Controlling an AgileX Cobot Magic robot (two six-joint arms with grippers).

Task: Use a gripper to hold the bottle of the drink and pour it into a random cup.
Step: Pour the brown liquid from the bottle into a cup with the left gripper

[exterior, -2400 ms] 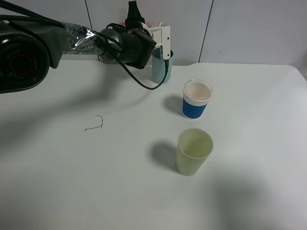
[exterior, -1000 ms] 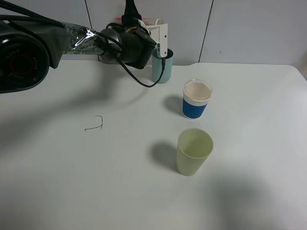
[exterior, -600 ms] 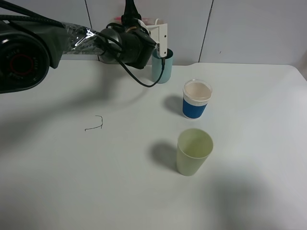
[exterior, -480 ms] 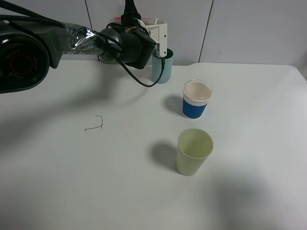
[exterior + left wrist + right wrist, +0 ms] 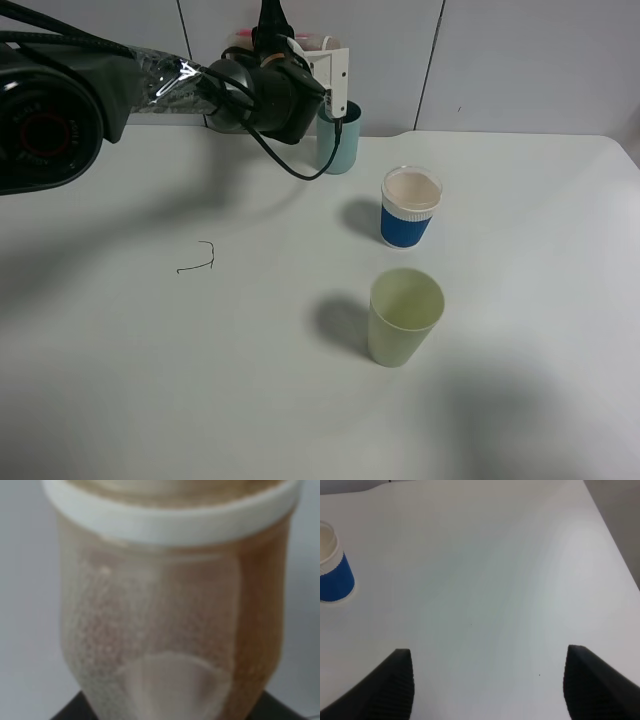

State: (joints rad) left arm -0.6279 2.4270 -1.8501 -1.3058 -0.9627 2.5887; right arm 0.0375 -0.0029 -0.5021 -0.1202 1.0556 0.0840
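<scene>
My left gripper (image 5: 312,62), black with a white mount, hangs at the table's back, just above and left of the teal cup (image 5: 340,146). It is shut on the bottle (image 5: 170,615), which fills the left wrist view. Its white neck ring is at the top and the dark fingers (image 5: 70,713) sit in the lower corners. The reddish-brown drink (image 5: 250,630) looks foamy inside it. From the high camera only a pink-white bit of the bottle (image 5: 305,42) shows over the mount. No stream is visible. My right gripper (image 5: 492,690) stands open over bare table.
A blue cup with a white rim (image 5: 409,207) stands right of centre, also seen as the blue cup (image 5: 332,572) in the right wrist view. A pale yellow-green cup (image 5: 403,317) stands nearer the front. A small black wire (image 5: 199,259) lies at left. A black cable (image 5: 290,165) trails from the left gripper.
Since the oldest frame the left gripper has risen slightly over the teal cup, with the bottle's top now showing. Over the last second nothing has visibly moved.
</scene>
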